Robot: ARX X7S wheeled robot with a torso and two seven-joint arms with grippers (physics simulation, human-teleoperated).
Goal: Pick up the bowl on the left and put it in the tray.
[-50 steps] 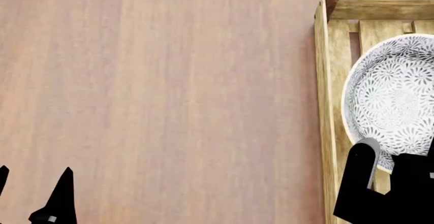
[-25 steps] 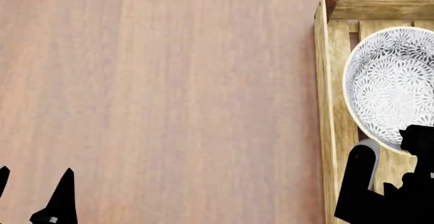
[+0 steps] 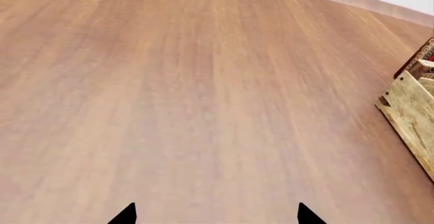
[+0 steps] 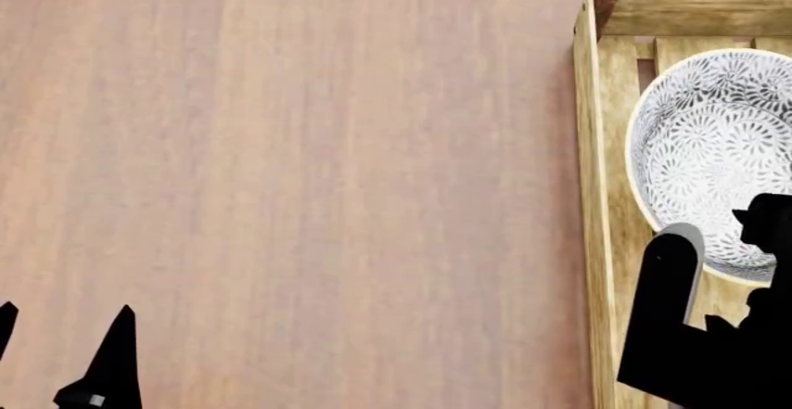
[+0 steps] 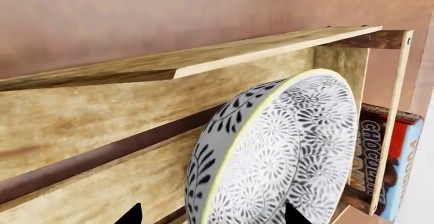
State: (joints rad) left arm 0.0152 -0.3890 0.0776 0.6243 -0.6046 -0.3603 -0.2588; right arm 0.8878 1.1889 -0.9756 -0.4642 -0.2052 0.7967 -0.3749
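Observation:
The white bowl (image 4: pixel 711 149) with the grey floral pattern lies inside the light-wood tray (image 4: pixel 600 196) at the right edge of the head view. My right gripper (image 4: pixel 724 242) hangs over the bowl's near rim, open. In the right wrist view the bowl (image 5: pixel 291 148) fills the space ahead, and its cream rim runs between the two spread fingertips of the right gripper (image 5: pixel 211 216). The tray's side board (image 5: pixel 169 61) runs behind it. My left gripper (image 4: pixel 65 335) is open over bare table at the lower left, far from the tray (image 3: pixel 410 112).
A chocolate pudding box (image 5: pixel 393 168) stands just past the tray's far end bar and also shows as the box (image 3: pixel 417 56) in the left wrist view. Brown wooden tabletop (image 4: pixel 310 186) spreads to the left of the tray.
The bowl shifted a little toward the tray's far end a second ago and has stayed put since. My right gripper has moved over the bowl's near rim. The left arm is still.

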